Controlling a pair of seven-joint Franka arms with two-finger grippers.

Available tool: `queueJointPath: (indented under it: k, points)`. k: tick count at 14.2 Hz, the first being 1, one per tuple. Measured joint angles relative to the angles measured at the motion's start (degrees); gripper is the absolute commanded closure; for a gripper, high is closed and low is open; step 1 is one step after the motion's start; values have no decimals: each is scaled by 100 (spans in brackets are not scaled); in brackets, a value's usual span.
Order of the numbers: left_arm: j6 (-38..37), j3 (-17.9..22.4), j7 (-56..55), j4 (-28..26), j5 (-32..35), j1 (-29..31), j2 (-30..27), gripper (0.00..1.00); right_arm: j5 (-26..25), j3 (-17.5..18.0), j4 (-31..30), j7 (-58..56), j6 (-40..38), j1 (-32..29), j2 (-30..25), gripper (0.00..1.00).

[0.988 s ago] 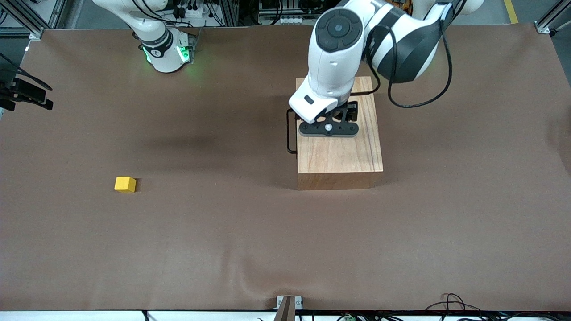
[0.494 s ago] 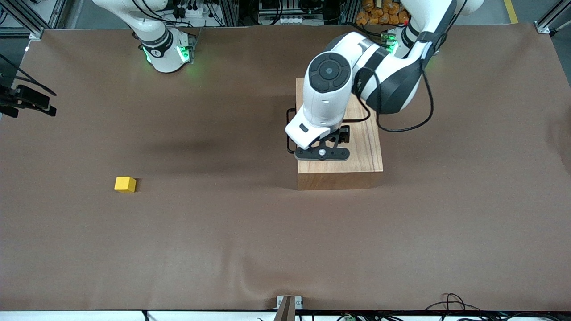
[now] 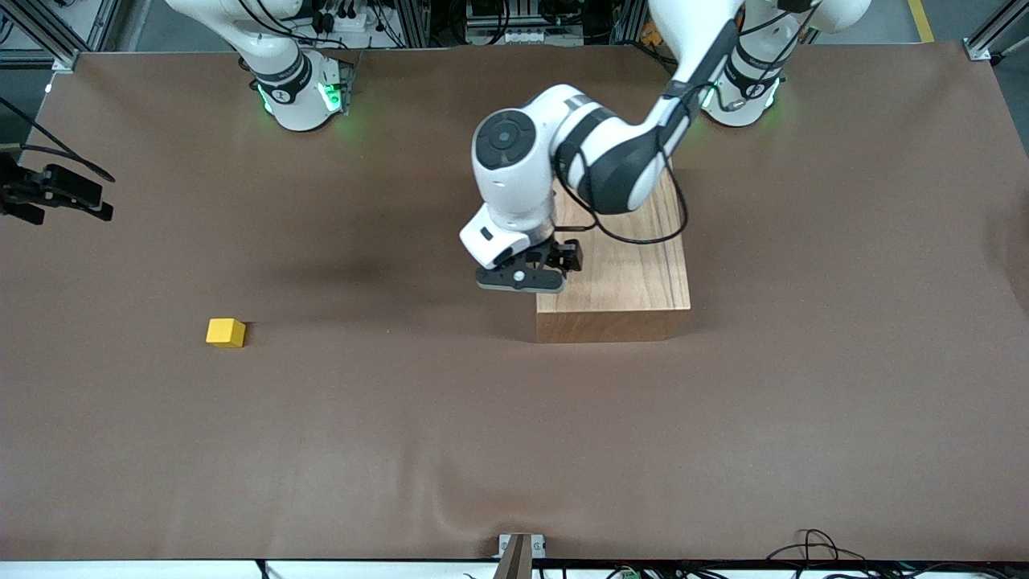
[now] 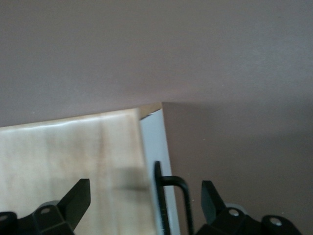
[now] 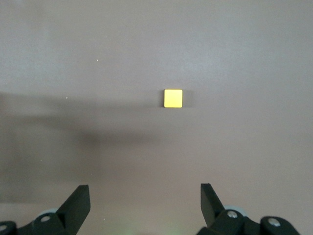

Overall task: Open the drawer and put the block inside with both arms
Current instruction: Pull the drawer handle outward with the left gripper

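1. Drawer (image 4: 155,147) sits shut in the wooden box (image 3: 623,273); the left tool (image 3: 521,277), released, has swung over its black handle (image 4: 171,196).
2. Yellow block (image 3: 225,332) lies on the bench (image 3: 402,418) toward the right arm's end, beneath the released right tool (image 5: 142,205), which is slowly coming down.

Table cover (image 3: 514,434): a brown sheet lay over the whole table, wrinkled near the front edge's middle.
Bracket (image 3: 521,548): a small metal piece sat at the middle of the front edge.
Cables (image 3: 812,547): black loops lay at the front edge, toward the left arm's end.
Frame post (image 3: 48,32): an aluminium strut stood at the corner by the right arm's base.
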Motion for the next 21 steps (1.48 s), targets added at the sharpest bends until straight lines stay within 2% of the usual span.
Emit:
queueJointPath:
  k: [5,9,15,21]
  points:
    - [-3,22,-148,430,1,-174,230,0,239,3,-5,-4,104,39,269,0]
    - [2,27,-661,636,1,-620,496,0,239,-39,-12,-2,127,41,288,0]
    - [-61,269,-1151,722,1,-1187,914,0,239,-69,-62,-2,666,-2,710,0]
    - [-661,490,-1625,759,1,-1407,951,0,239,-83,-52,-3,805,-114,802,0]
